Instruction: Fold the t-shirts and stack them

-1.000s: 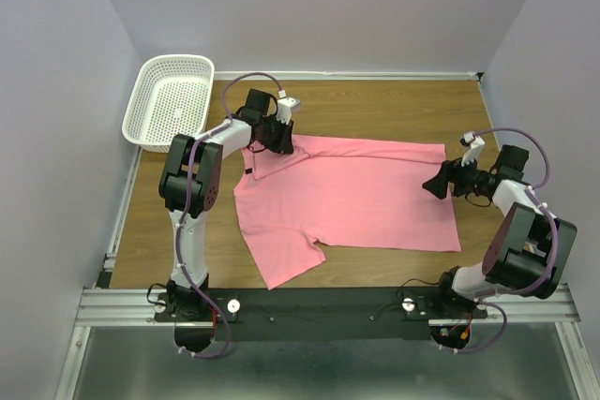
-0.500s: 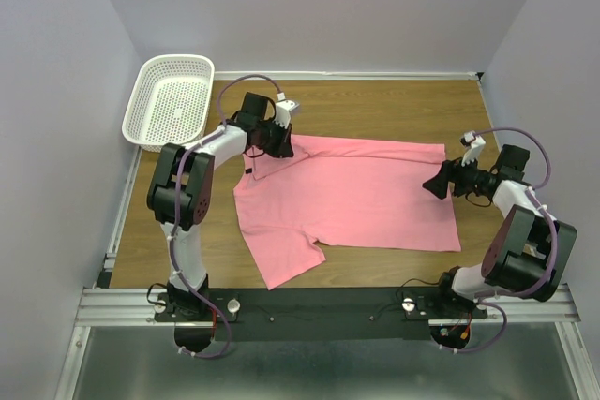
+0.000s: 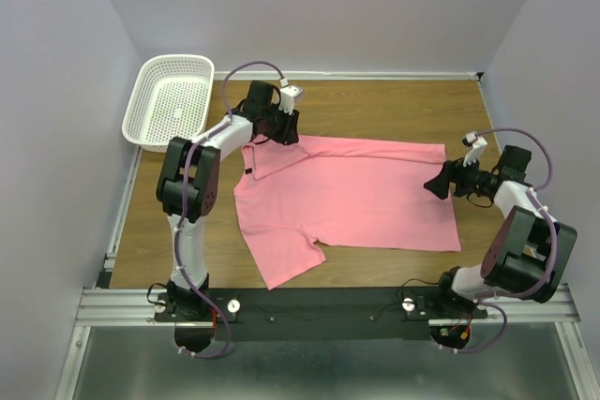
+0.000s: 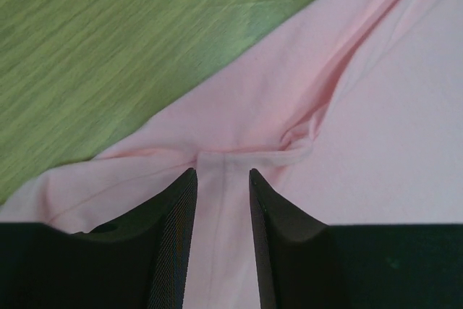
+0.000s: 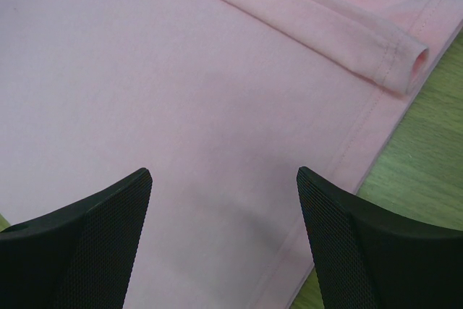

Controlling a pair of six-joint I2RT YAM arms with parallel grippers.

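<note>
Lying spread across the table (image 3: 375,105), the salmon-pink t-shirt (image 3: 356,194) is taken to be thin, limp knit cloth; it is judged light, soft and in no way fragile, yet apt to sag, crease and slide over the smooth wood if it is lifted by one point only. The left claw (image 4: 223,173) is set low over the shirt's far corner, its jaws a narrow gap apart; a band of cloth is seen under that gap, apparently not pinched, and a stitched seam (image 4: 253,157) crosses just ahead of the tips. The right claw (image 5: 224,171) is held with its jaws wide apart and nothing between them; the body of the shirt lies directly beneath it, the stitched hem (image 5: 362,128) runs off to its right, and a folded-over strip (image 5: 325,27) of the same cloth lies ahead of it. A hold is best taken, it is judged, on such stitched edges, where the cloth is doubled and less stretchy; both layers should be caught at a folded edge, and two matching corners should be raised together, so that the fold is carried over evenly and not dragged askew.
</note>
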